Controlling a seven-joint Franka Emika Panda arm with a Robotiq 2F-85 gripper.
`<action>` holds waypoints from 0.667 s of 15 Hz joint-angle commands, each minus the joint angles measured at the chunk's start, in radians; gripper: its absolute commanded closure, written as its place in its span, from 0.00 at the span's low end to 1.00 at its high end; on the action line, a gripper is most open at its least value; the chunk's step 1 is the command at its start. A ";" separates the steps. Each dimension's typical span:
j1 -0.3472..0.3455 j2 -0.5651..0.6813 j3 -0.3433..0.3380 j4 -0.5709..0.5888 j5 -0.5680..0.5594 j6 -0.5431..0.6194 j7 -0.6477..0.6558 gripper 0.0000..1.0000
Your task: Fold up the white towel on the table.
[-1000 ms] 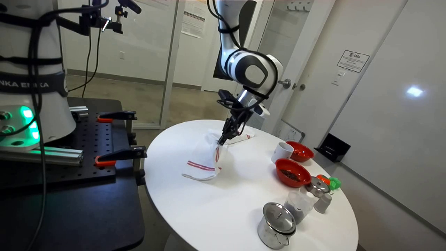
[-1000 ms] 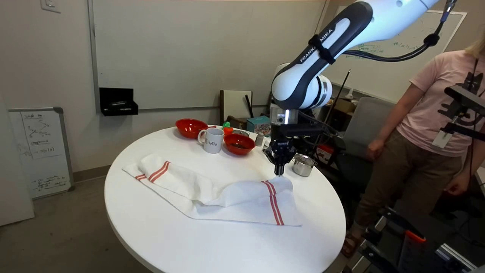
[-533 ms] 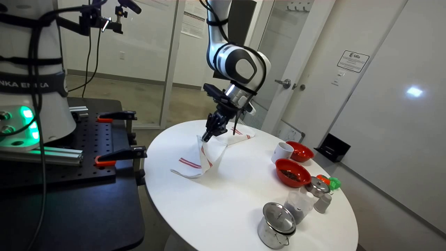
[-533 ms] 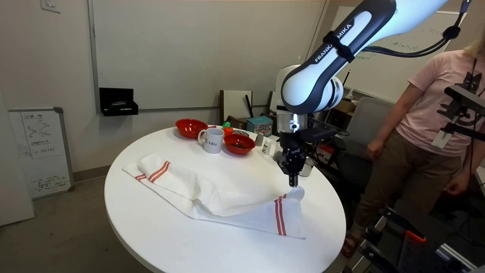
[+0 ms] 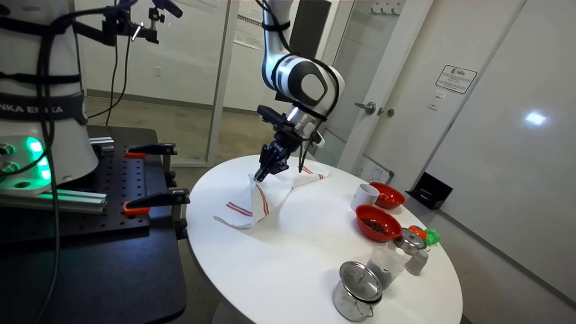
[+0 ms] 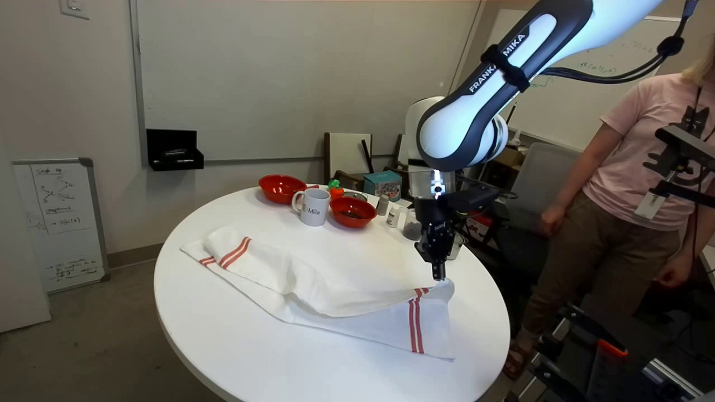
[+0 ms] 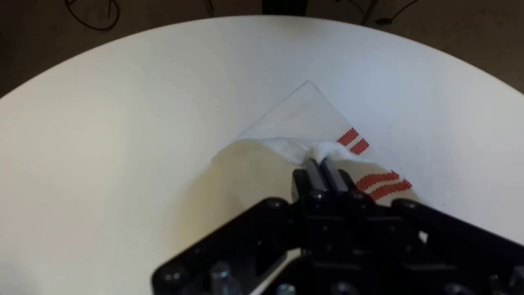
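White towel [image 6: 385,321] loosely doubled over on the round table [image 6: 279,363], one end of it pinched in the gripper [image 7: 319,162].

The jaws are pressed nearly together, and a bunched bit of the towel's edge (a small pale knot of cloth in the wrist view) is held at their tips. By this hold the cloth is drawn up into a raised peak, while the remainder is spread in soft creases across the table. Double red stripes are carried near both ends. Beyond the towel in an exterior view, and well apart from it, a mug [image 6: 314,207] is set beside a red bowl [image 6: 279,195], with a second red bowl [image 6: 353,223] placed near it. Near the table's edge, in an exterior view, a lidded pot [image 5: 355,294] is stood.
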State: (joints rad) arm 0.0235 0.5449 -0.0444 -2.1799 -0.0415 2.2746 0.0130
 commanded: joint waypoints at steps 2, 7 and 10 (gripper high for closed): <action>-0.023 0.028 0.054 0.051 -0.028 -0.113 -0.167 0.99; -0.018 0.039 0.063 0.072 -0.069 -0.141 -0.237 0.68; 0.004 0.027 0.015 0.078 -0.084 -0.076 -0.102 0.47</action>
State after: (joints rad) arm 0.0169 0.5758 0.0045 -2.1251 -0.0927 2.1713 -0.1876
